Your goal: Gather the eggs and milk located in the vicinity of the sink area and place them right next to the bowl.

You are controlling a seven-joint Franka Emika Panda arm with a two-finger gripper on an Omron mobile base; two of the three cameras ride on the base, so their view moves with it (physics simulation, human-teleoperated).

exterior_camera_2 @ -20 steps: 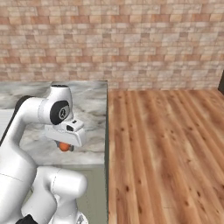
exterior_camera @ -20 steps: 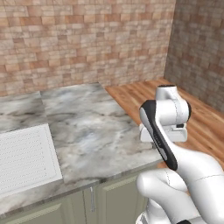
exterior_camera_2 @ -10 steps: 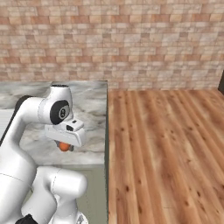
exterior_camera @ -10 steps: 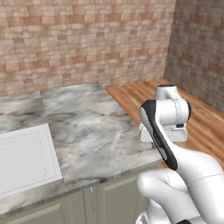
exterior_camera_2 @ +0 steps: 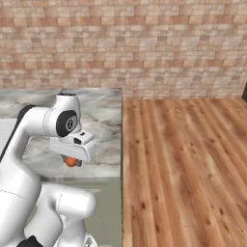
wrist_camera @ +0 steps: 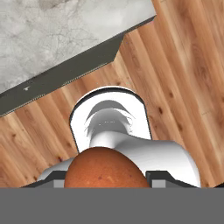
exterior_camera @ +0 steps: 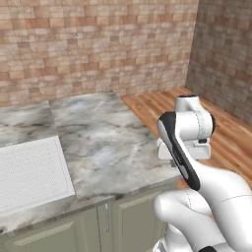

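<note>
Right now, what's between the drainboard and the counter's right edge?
Just bare marble counter, as seen in the left base view, from the drainboard to the edge, near which the hand holds the egg.

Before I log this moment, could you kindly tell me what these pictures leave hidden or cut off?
- Egg: right base view, top covered by the hand above it; hand view, lower part cut by the bottom edge.
- Gripper: hand view, jaws cut off below.
- Drainboard: left base view, cut by the left edge.

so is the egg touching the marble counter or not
Apart. In the right base view the egg hangs under the end effector, held clear above the counter edge; the hand view shows floor beneath it.
</note>
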